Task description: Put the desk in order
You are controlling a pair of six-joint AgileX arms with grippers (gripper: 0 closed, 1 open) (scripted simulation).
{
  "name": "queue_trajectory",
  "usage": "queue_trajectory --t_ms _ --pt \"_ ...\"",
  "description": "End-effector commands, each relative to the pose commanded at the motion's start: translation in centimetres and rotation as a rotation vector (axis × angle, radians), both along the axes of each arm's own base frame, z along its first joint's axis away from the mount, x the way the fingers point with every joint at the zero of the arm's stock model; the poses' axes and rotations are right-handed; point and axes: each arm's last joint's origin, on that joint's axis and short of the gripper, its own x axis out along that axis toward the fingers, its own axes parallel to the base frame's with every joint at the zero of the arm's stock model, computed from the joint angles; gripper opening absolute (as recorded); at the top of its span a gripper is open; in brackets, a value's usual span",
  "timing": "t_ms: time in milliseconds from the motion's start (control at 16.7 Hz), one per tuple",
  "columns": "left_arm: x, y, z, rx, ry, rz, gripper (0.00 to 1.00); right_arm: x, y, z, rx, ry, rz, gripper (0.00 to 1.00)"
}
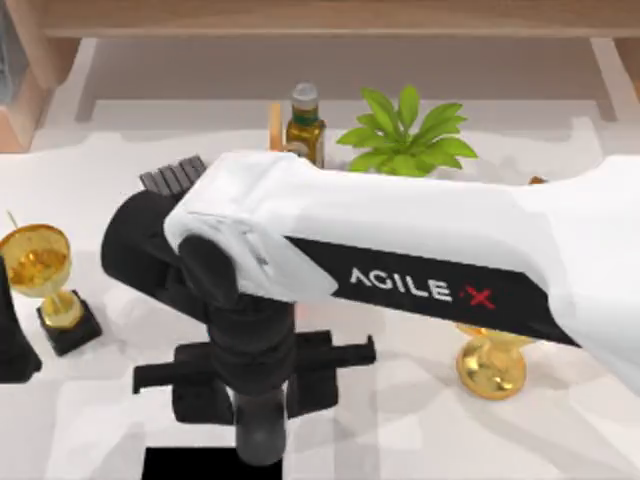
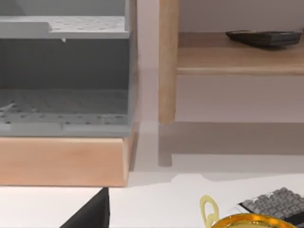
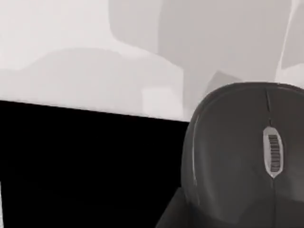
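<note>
Hovering: right claw (image 1: 255, 400) near desk (image 1: 420, 420) edge.

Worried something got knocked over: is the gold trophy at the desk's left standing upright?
Upright. The gold trophy stands cup-up on its dark base, base flat on the desk.

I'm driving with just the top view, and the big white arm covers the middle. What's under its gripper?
Observer: The right wrist view shows a dark grey mouse held in the right gripper, over the edge of a black mat on the desk.
Operator: Does the mouse have a wheel?
Observer: Yes, a ribbed scroll wheel sits along its middle line.
Operator: What does the left arm's camera see?
Observer: A grey perforated rack on a wooden base, standing next to a wooden shelf.
Operator: Anything on that shelf?
Observer: A flat black device; I cannot tell what it is.
</note>
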Motion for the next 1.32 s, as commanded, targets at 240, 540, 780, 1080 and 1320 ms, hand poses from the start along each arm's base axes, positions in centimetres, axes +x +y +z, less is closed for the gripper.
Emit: queue_trajectory --t_ms 240,540,780,1080,1320 --pt "0.0 0.0 0.0 0.0 0.0 0.0 1.0 -6.0 3.5 -1.1 -0.004 -0.082 -0.078 0.0" --pt "0.0 0.0 0.0 0.0 0.0 0.0 1.0 -8.1 4.5 -2.0 -0.008 -0.112 -0.099 0.0" --pt "0.0 0.0 0.0 0.0 0.0 0.0 1.0 -8.0 4.4 -1.8 -0.005 -0.111 -0.103 0.0" --pt "0.0 0.0 0.0 0.0 0.0 0.0 1.0 -7.9 4.4 -1.2 0.018 -0.117 -0.104 0.0" --pt "0.0 0.0 0.0 0.0 0.0 0.0 1.0 -7.8 4.5 -0.1 0.053 -0.128 -0.106 0.0"
